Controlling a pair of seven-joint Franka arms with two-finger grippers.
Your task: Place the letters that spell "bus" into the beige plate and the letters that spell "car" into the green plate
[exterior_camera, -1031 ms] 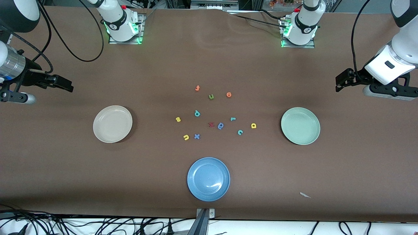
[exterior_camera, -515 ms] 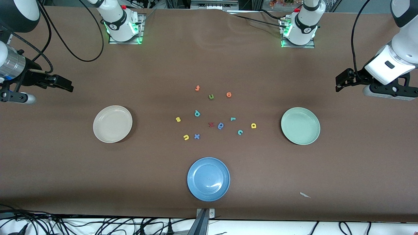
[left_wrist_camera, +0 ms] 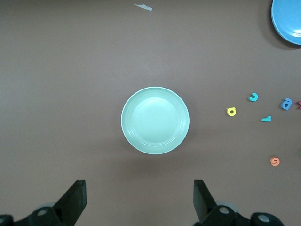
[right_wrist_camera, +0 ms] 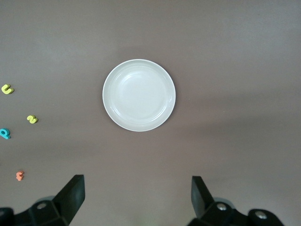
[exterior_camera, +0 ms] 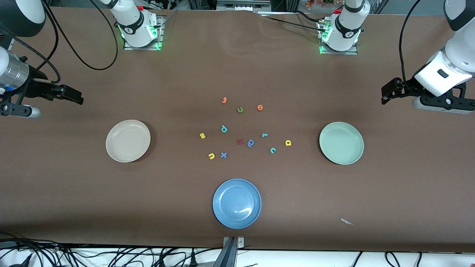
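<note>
**Nothing picked up yet, and the wrong letters sit very close**

You have both arms waiting up high at the table's ends. The left gripper (left_wrist_camera: 136,202) hangs over the bare table just beside the green plate (exterior_camera: 341,143), with its jaws wide apart and nothing in them. The right gripper (right_wrist_camera: 134,200) hangs the same way by the beige plate (exterior_camera: 128,141), jaws wide and holding nothing.

Both plates have no letters in them. All the letters lie in a little bunch in the middle of the table, between the two plates.

For "bus", look for the teal b (exterior_camera: 223,128), the yellow s (exterior_camera: 202,135) and the yellow u (exterior_camera: 211,156). They lie toward the right arm's end of the bunch. For "car", look for the teal r (exterior_camera: 264,135), the teal c (exterior_camera: 273,150) and the yellow a (exterior_camera: 288,142), toward the left arm's end.

Here is what could go wrong:

- The blue x (exterior_camera: 223,155) lies just beside the yellow u. You could bump it or grab both.
- The olive u (exterior_camera: 240,109) could fool you. It is the wrong one.
- The blue round letter (exterior_camera: 251,142) and the red letter (exterior_camera: 240,141) lie near the r.
- The letters are tiny and flat, so they could slip out of the jaws.
- Both arms reach into the same spot, so they could hit each other.
</note>
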